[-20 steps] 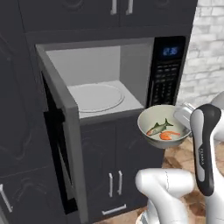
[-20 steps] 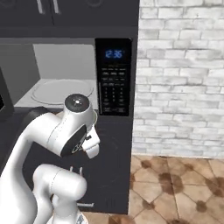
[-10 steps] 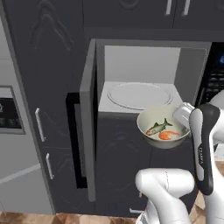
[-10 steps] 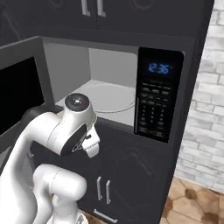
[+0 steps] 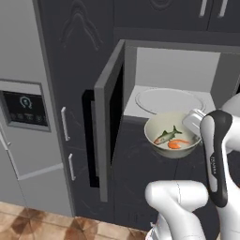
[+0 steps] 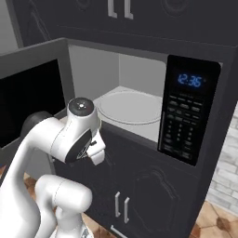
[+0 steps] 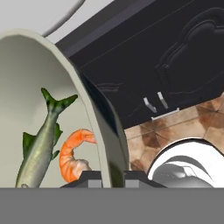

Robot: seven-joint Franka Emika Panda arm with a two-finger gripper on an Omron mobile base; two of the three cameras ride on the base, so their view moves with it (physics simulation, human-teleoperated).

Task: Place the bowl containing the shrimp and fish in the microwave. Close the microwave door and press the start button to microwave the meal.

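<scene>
- Arm raised before the open microwave (image 5: 176, 70); tool (image 7: 113, 175) pinching the bowl (image 5: 171, 135) rim.
- Hand view: fish (image 7: 40, 144) beside shrimp (image 7: 74, 155).
- Right base view: dark control strip (image 6: 187, 116).

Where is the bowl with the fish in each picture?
Left base view: the bowl sits right of center, held in front of the open microwave, just below its white turntable.
Right base view: I cannot find the bowl; the arm covers that spot.
Hand view: the bowl takes up the left side, its rim between the end effector fingertips.
Shared landmark: the white turntable, also at the hand view's top left.
</scene>
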